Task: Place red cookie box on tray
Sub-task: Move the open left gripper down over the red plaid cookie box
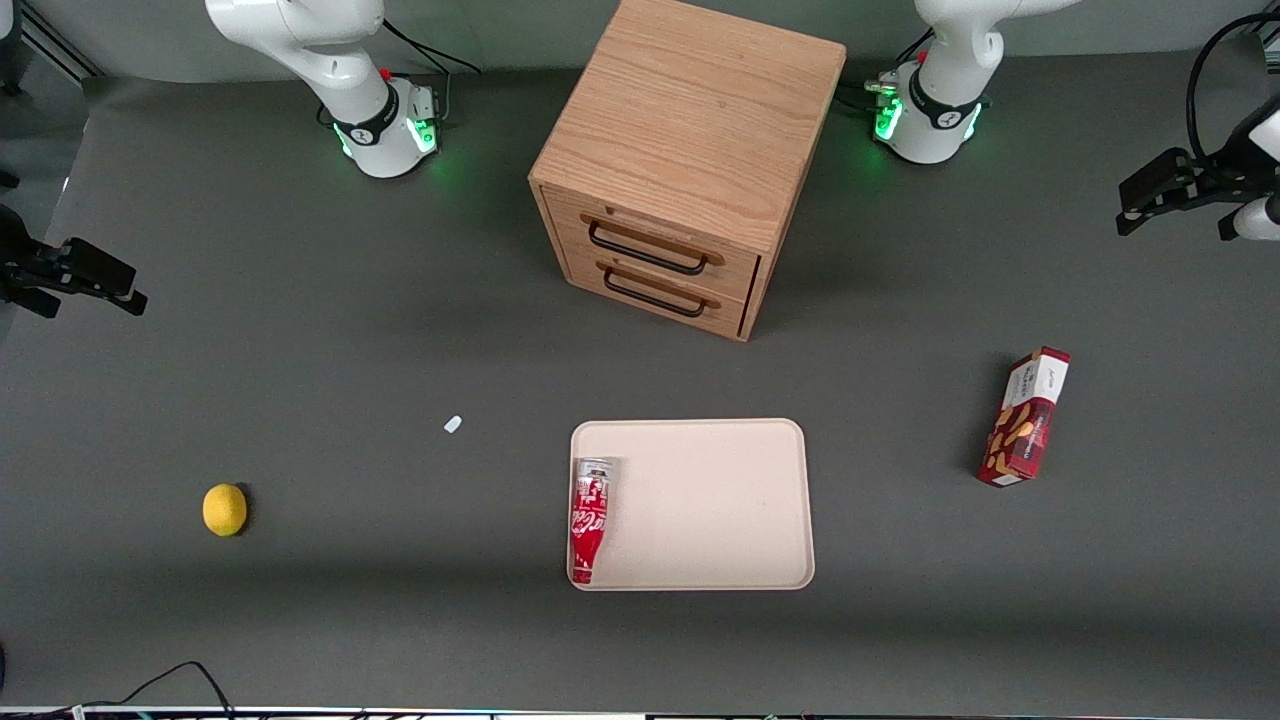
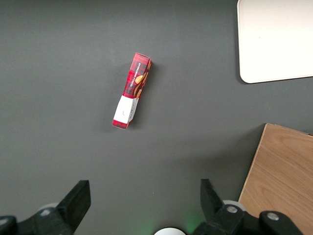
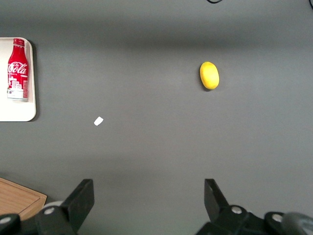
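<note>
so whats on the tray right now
Only a red Coca-Cola bottle lies on the tray. The red cookie box rests on the table; the open gripper hangs above it.

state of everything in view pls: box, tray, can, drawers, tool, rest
red cookie box: lying on the table, off the tray, untouched
tray: flat on the table, holds only the can
Coca-Cola can: lying on its side in the tray, along one edge
drawer cabinet: both drawers shut
tool: open, empty, raised above the table, near the box
lemon: resting on the table toward the parked arm's end
</note>
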Motion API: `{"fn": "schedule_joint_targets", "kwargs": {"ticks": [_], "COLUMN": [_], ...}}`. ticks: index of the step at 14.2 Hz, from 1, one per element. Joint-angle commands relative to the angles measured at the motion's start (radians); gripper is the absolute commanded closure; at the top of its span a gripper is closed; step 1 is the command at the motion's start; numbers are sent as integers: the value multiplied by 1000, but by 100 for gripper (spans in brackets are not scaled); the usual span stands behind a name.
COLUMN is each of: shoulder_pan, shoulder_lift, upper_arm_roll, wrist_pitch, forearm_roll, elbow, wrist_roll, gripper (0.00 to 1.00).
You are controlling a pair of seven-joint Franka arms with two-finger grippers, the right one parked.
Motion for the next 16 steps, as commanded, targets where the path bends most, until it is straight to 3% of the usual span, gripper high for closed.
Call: {"fn": "schedule_joint_targets", "kwargs": {"ticks": [1,10,16], "shoulder_pan": [-3,-6,7], "shoulder_lift": [-10,71,166], "upper_arm_roll": [5,0,12], "wrist_pitch": [6,35,168], "forearm_roll": [4,24,98], "elbow": [4,-35,-115], "wrist_roll": [0,8,83], "gripper": [0,0,0]}}
